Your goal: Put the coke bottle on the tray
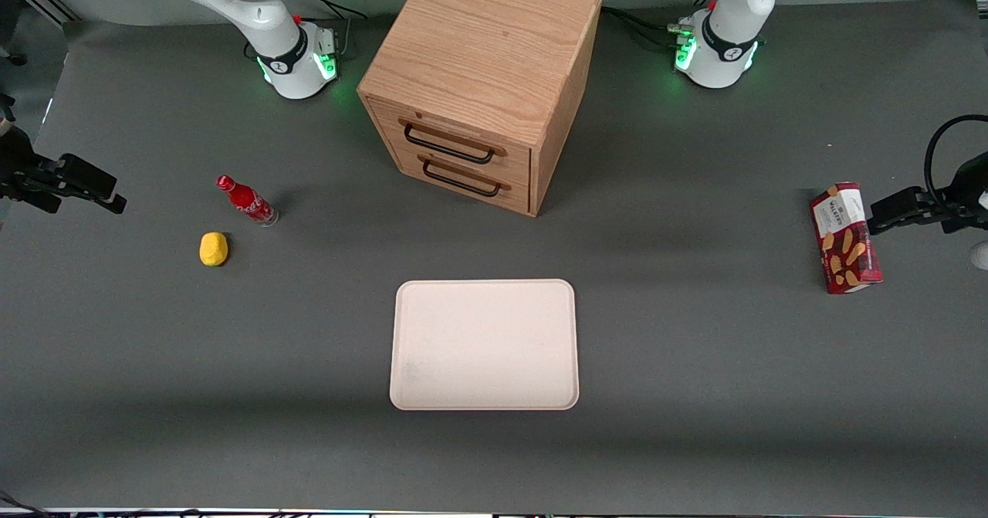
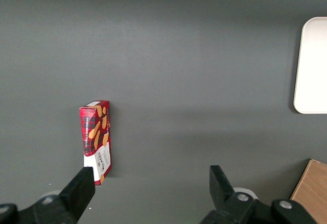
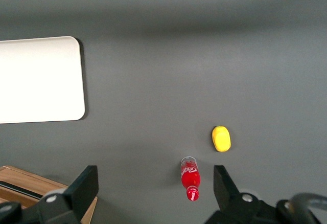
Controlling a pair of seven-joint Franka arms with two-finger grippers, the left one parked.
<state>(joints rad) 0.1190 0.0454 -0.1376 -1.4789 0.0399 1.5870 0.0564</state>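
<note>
Cream-pink and nearest the front camera, the tray (image 1: 484, 344) lies flat on the grey table (image 1: 695, 425), its low rim and rounded corners unobstructed on all four sides and nothing resting on its surface. Bare table surrounds it, giving open room along every edge.

Farther from the camera and toward my working arm's end of the table, a yellow lemon (image 1: 214, 248) sits alone. Just beside it, slightly farther from the camera, the coke bottle (image 1: 246, 201) stands with its clear base on the table, leaning as seen from the front; it touches neither the lemon nor the tray and is well apart from the tray.

My gripper (image 3: 156, 188) hangs high above the table at my arm's end, its two fingers (image 3: 84, 185) spread wide with nothing between them; the bottle (image 3: 190, 179) shows below in the gap, not touched.

Toward the parked arm's end, a red snack box (image 1: 845, 238) lies near the table edge.

Farthest from the camera, a wooden drawer cabinet (image 1: 482, 78) stands with both drawers closed, their dark handles facing the tray across a clear strip of table.
</note>
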